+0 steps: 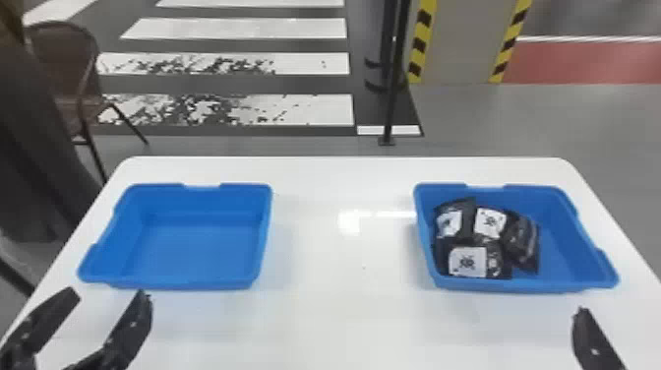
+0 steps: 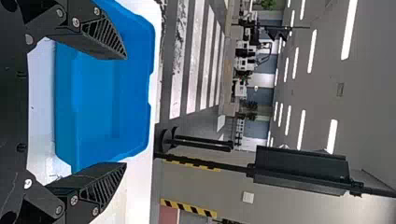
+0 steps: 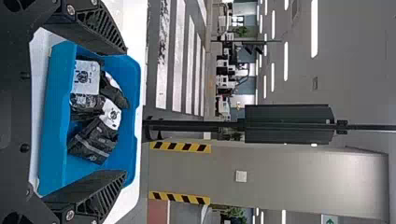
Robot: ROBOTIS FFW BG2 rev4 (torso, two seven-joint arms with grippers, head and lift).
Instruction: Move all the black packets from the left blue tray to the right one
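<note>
Basically, the black packets (image 1: 484, 238) lay bunched and overlapping in the right blue tray (image 1: 565, 246), toward its left side, some white labels facing up. Left blue tray (image 1: 196, 246) sat well apart on the same white table (image 1: 339, 305). Left gripper (image 1: 108, 293) was just nearer the robot than the left tray, fingers spread wide. Right gripper (image 1: 593, 339) was at the head view's lower right, near the right tray; its wrist view showed fingers wide apart too. Beyond: brown chair (image 1: 64, 64), black pole (image 1: 393, 83), striped floor.
</note>
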